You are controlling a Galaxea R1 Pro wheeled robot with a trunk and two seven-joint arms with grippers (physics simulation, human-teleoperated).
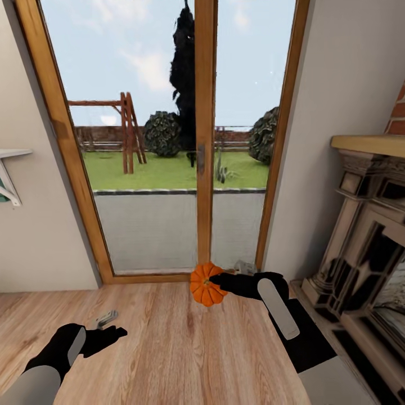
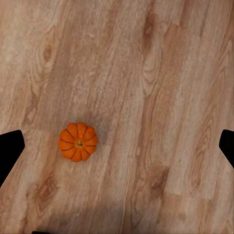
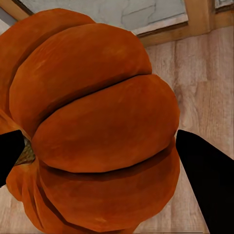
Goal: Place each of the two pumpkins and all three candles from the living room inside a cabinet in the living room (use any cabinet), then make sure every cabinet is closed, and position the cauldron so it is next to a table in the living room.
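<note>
One pumpkin (image 1: 206,284) is in hand: the right gripper (image 1: 216,280) has its fingers clamped on either side of it, and the right wrist view shows the ribbed orange body (image 3: 102,131) sitting between the two dark fingertips (image 3: 207,180), stem off to one side. In the head view it hangs at about 6 o'clock from the glass door (image 1: 174,140), low over the wooden floor (image 1: 185,349) just in front of the door frame; whether it is fully off the boards I cannot tell.

A second pumpkin (image 2: 78,142) lies on the floor in the left wrist view, stem up, untouched, well below the left gripper (image 2: 117,144), whose fingers stand wide apart with nothing between them. In the head view that gripper (image 1: 109,332) hovers at about 8 o'clock from the held pumpkin, well apart from it. The floor pumpkin is likely hidden under the left arm there.

A fireplace (image 1: 365,253) stands at 3 o'clock of the scene; a small shelf bracket (image 1: 8,180) is on the wall at 9 o'clock.

Judging progress: the task looks early. One pumpkin is gripped but not yet stowed, the other still waits on the floor. No candles, cabinet, cauldron or table can be seen here, so all stowing, the closing of the cabinets and the placing of the cauldron seem still to be done.
</note>
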